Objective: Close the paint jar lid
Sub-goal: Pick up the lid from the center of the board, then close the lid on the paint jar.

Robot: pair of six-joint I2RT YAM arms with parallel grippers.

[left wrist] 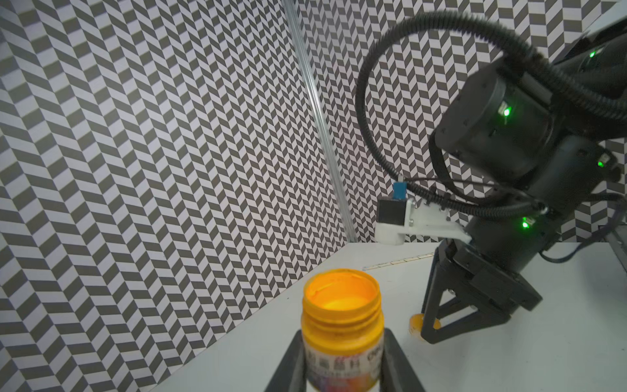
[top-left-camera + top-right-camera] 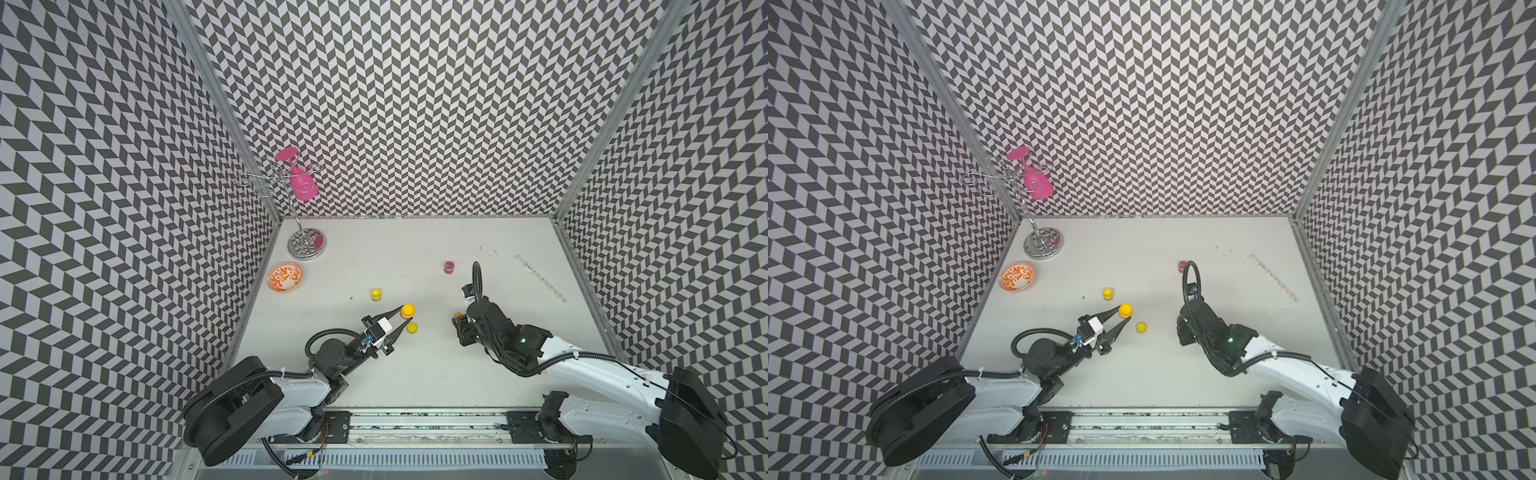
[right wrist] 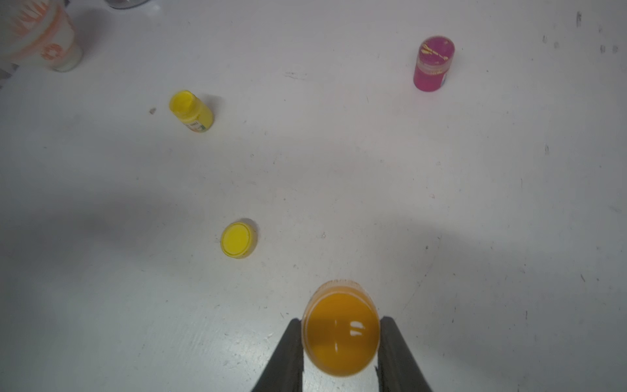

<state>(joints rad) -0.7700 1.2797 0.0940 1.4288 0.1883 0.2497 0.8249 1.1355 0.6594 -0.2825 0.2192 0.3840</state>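
Paint jar (image 2: 407,310), orange and open, sits just left of centre in the lower half of both top views. The left gripper (image 1: 342,336) pinches it. Two black fingers (image 1: 291,359) press its labelled sides below the threaded neck, at the bottom centre of the left wrist view. Orange paint shows inside the mouth.

The orange lid (image 3: 341,332) is at the bottom centre of the right wrist view. The right gripper (image 3: 341,320) pinches it, with its fingers (image 3: 393,349) touching opposite edges. In the left wrist view the lid is at lower right, held above the table. In a top view it peeks out to the right of the jar, apart from it.

A yellow lid (image 2: 412,328) lies just below the jar. An open yellow jar (image 2: 376,294) stands to the jar's upper left. A closed pink jar (image 2: 449,267) stands higher up, right of centre. A patterned orange bowl (image 2: 284,277) sits near the table's left edge. Above it is a wire rack (image 2: 306,245) with a pink glass (image 2: 303,183) hanging from it. A pale strip (image 2: 540,277) lies to the right.
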